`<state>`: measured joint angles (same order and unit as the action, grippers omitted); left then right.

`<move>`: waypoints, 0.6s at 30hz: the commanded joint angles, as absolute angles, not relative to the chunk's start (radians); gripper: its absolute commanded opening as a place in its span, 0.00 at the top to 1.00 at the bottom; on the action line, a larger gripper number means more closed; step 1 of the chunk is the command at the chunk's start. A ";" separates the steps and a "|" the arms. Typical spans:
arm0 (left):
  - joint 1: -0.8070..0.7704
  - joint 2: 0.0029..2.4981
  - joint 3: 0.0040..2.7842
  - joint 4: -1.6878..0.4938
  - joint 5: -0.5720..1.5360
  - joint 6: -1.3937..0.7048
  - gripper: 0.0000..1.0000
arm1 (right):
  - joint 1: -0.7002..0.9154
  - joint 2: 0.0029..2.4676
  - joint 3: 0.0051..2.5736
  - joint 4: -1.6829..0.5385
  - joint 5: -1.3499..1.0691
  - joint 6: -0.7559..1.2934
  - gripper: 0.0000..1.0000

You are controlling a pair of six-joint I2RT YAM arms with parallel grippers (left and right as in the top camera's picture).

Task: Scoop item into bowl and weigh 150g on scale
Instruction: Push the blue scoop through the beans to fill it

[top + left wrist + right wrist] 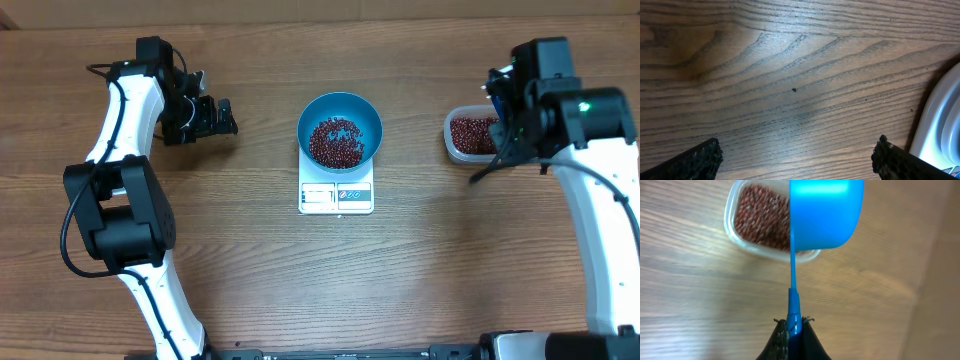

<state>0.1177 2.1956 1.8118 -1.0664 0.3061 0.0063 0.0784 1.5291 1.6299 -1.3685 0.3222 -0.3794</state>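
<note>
bowl w/ beans on scale, scoop pinched

The bowl sits on the scale at the middle of the table, with beans in it. A tub of beans lies well to its right.

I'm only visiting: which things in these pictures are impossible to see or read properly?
- Overhead: the scale display is too small to read.
- Right wrist: only the outside of the scoop shows, so its own wall hides whatever is inside.
- Overhead: the right arm covers part of the tub.
- Left wrist: a white object is cut off by the right edge, so it cannot be identified.
</note>
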 commanded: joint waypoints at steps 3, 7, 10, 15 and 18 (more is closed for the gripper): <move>0.111 2.204 1.819 -1.065 0.304 0.022 0.00 | 0.001 1.646 1.667 -1.441 0.148 -0.253 0.97; 0.111 2.204 1.819 -1.065 0.303 0.022 0.00 | -0.007 1.724 1.667 -1.446 0.171 -0.235 0.97; 0.111 2.204 1.819 -1.065 0.304 0.022 0.00 | 0.002 1.769 1.667 -1.418 0.281 -0.183 0.97; 0.111 2.204 1.819 -1.065 0.304 0.022 0.00 | 0.040 1.791 1.666 -1.410 0.385 -0.183 0.97; 0.111 2.204 1.819 -1.065 0.304 0.022 0.01 | 0.080 1.791 1.666 -1.401 0.491 -0.184 0.97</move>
<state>0.1177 2.1956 1.8118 -1.0660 0.3061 0.0067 0.0380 1.7981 1.6501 -1.4109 0.3470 -0.2028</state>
